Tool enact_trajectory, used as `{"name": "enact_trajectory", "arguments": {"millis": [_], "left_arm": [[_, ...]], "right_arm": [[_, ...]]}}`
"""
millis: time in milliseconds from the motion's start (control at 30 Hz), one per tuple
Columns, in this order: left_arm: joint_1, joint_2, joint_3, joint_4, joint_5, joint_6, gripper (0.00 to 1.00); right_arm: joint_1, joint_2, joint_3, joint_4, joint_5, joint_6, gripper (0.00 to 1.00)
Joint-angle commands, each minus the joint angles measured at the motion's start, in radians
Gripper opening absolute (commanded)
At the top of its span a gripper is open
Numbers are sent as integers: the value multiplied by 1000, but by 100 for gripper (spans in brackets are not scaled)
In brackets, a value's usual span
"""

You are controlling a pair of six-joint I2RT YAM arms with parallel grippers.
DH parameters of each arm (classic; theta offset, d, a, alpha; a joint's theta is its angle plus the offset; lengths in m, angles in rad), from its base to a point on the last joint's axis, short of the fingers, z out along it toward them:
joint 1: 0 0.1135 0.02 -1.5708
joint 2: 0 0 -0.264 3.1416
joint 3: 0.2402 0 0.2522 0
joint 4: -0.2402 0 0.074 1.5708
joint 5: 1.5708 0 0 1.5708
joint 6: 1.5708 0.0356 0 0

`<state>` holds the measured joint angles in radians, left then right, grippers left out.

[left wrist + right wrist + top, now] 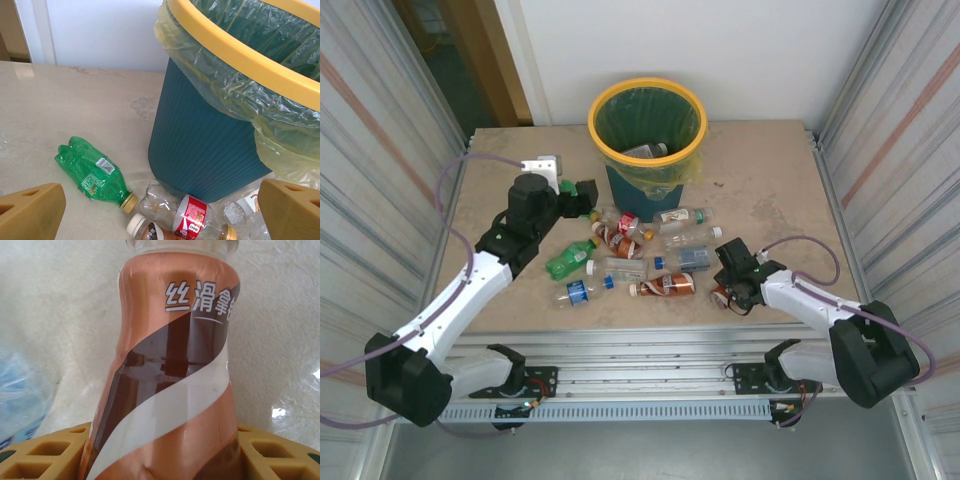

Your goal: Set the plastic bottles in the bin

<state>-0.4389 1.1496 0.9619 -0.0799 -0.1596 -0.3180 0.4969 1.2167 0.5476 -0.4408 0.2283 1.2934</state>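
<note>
The right pincer [164, 440], at lower right of the overhead view, has both pads pressed against a brown bottle [170, 365] on the bench [770, 190]. The left pincer [160, 202] gapes wide and empty just beside the bin [648, 135], upper centre. Loose bottles [640, 255] crowd mid-frame; a green bottle [92, 174] lies by the bin's wall.

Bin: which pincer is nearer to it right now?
Left. The left pincer hangs open just left of the bin, near the height of its rim. The right pincer is well away, nearer the arm bases and to the right, around a brown bottle.
</note>
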Motion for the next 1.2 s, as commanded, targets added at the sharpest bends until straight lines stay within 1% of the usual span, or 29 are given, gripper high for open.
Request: {"name": "enact_trajectory", "arguments": {"millis": [0,167,267,367,500,667,733,867,1033,1167], "left_arm": [[9,-37,-21,10,-24,-23,99],[15,-52,-39,14,-36,-34,99],[22,-62,-45,12,-43,-38,99],[26,-75,-54,9,-50,-40,99],[37,-92,-64,6,-61,-47,99],[49,-107,-66,-8,-59,-49,99],[53,-112,-65,-14,-60,-50,99],[58,-118,-68,-23,-59,-55,99],[65,-124,-69,-27,-50,-64,99],[67,-131,-67,-38,-49,-67,99]], "right_arm": [[8,-47,64,-67,67,-51,45],[25,-98,136,-149,154,-110,45],[25,-120,196,-177,196,-193,42],[28,-125,280,-195,238,-278,42],[28,-103,414,-193,275,-412,42],[29,-48,597,-133,292,-598,42],[28,-23,651,-83,275,-662,43],[25,59,789,1,196,-777,44],[26,228,1023,9,111,-881,44],[23,347,1174,26,47,-933,45]]}}
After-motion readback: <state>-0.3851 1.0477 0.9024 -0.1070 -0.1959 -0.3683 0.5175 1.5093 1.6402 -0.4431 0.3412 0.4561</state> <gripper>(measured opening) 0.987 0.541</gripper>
